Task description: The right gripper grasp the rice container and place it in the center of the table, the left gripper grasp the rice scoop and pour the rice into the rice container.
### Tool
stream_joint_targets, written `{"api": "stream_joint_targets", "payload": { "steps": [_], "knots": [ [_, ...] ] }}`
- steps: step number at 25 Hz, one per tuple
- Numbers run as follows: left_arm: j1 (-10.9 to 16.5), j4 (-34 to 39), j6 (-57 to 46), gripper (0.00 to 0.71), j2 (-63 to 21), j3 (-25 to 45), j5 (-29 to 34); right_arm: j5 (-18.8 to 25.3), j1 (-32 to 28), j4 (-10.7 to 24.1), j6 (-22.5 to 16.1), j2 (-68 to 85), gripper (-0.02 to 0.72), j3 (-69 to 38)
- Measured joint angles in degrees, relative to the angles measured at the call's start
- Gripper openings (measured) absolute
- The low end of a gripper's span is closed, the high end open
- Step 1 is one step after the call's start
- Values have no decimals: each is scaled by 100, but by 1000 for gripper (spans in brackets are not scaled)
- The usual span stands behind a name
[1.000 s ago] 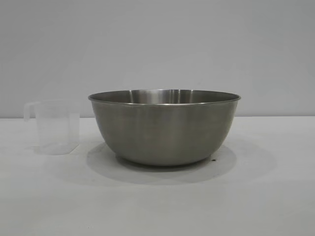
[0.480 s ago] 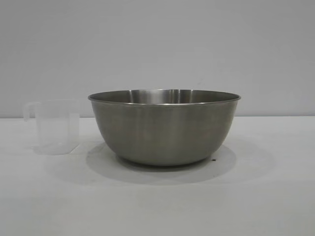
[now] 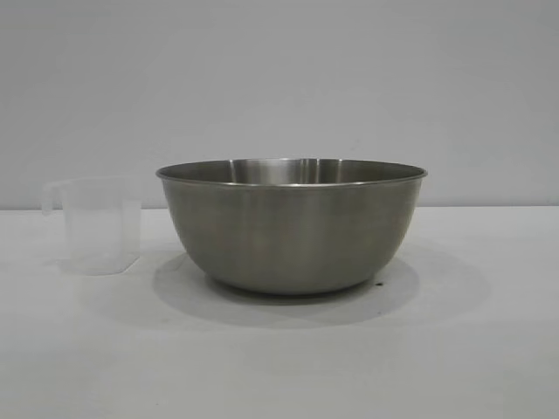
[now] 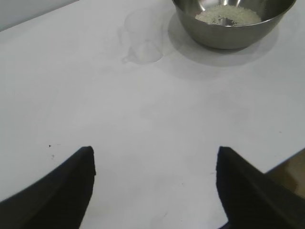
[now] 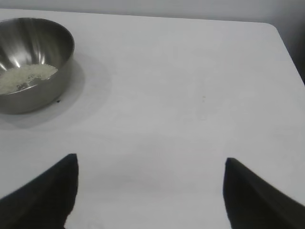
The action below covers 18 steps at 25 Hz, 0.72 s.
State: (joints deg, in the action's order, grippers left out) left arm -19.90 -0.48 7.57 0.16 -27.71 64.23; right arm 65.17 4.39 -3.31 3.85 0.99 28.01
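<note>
Inside the steel rice container (image 4: 233, 28), off-white rice (image 4: 228, 15).

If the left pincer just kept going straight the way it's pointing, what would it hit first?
Probably bare table. The left pincer is open, tilted down toward the white top. The plastic cup and steel bowl lie farther off, though depth is hard to judge.

The rice container (image 3: 292, 229) is brushed stainless steel with a dull satin sheen, the rice scoop (image 3: 99, 225) is translucent, smooth clear plastic, the table (image 3: 279, 367) is a matt white surface, and the rice (image 4: 228, 15) is off-white, finely granular.
</note>
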Motion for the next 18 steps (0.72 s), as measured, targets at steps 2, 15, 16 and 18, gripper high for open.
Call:
{"api": "stream_joint_targets", "payload": {
  "steps": [2, 15, 16, 18],
  "knots": [
    [125, 0, 0, 461, 0, 0, 0, 0, 0, 0, 0, 0, 589, 0],
    [2287, 0, -15, 461, -25, 0, 0, 0, 0, 0, 0, 0, 589, 0],
    [2305, 0, -15, 461, -57, 0, 0, 0, 0, 0, 0, 0, 589, 0],
    [2328, 0, -15, 461, -96, 0, 0, 4, 0, 0, 0, 0, 589, 0]
  ]
}}
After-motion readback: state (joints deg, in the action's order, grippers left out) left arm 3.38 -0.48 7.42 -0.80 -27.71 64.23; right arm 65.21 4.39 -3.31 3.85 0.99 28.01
